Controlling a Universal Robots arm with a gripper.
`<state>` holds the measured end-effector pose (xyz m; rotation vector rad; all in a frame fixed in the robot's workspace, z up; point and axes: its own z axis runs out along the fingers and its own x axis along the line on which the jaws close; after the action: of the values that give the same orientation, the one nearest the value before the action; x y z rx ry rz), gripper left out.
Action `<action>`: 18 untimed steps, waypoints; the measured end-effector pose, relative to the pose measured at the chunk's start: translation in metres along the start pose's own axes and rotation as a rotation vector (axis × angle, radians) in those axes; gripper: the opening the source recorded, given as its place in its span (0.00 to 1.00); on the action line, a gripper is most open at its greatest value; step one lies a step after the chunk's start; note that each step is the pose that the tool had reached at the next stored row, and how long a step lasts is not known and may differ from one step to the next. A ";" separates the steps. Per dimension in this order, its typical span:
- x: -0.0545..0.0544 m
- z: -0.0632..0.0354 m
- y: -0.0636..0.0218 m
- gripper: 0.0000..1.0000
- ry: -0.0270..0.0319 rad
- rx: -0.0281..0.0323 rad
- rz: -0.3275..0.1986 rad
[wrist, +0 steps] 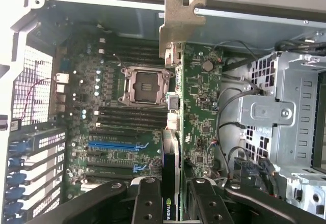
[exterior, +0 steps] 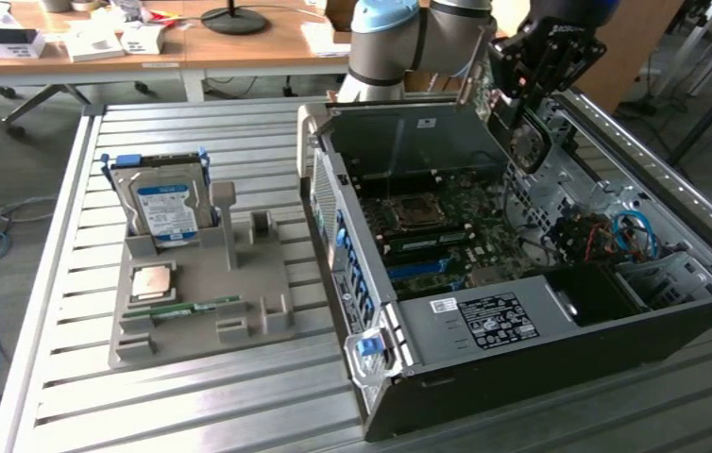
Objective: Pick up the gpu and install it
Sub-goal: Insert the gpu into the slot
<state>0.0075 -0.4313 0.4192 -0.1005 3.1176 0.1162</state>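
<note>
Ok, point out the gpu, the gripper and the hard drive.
gpu [wrist: 198, 107]: wrist view, on its circuit board.
gripper [wrist: 174, 186]: wrist view, midway between the fingertips.
hard drive [exterior: 167, 209]: exterior view, on its label.

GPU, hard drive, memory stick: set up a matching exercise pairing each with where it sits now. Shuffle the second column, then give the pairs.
Things:
1. gpu
2. hard drive
3. memory stick

Places:
A. lying flat on the gray tray
B. clamped edge-on between the fingers, over the open computer case
C. standing upright in a slot of the tray

Pairs: 1-B, 2-C, 3-A
</note>
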 end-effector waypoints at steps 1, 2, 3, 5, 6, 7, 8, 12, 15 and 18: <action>0.000 0.0000 0.0000 0.26 0.0005 -0.0001 -0.006; 0.000 0.0001 0.0000 0.26 0.0009 -0.0003 -0.013; 0.000 0.0001 0.0000 0.26 0.0015 -0.0004 -0.020; 0.000 0.0002 0.0000 0.26 0.0025 -0.0007 -0.034; 0.000 0.0002 0.0000 0.26 0.0030 -0.0009 -0.041; 0.000 0.0003 0.0000 0.26 0.0035 -0.0010 -0.048; 0.000 0.0003 0.0000 0.26 0.0040 -0.0012 -0.055; 0.000 0.0004 0.0000 0.26 0.0063 -0.0019 -0.086; 0.000 0.0005 0.0000 0.26 0.0080 -0.0024 -0.109; 0.000 0.0006 0.0000 0.26 0.0098 -0.0030 -0.133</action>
<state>0.0075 -0.4313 0.4187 -0.3083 3.1089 0.1182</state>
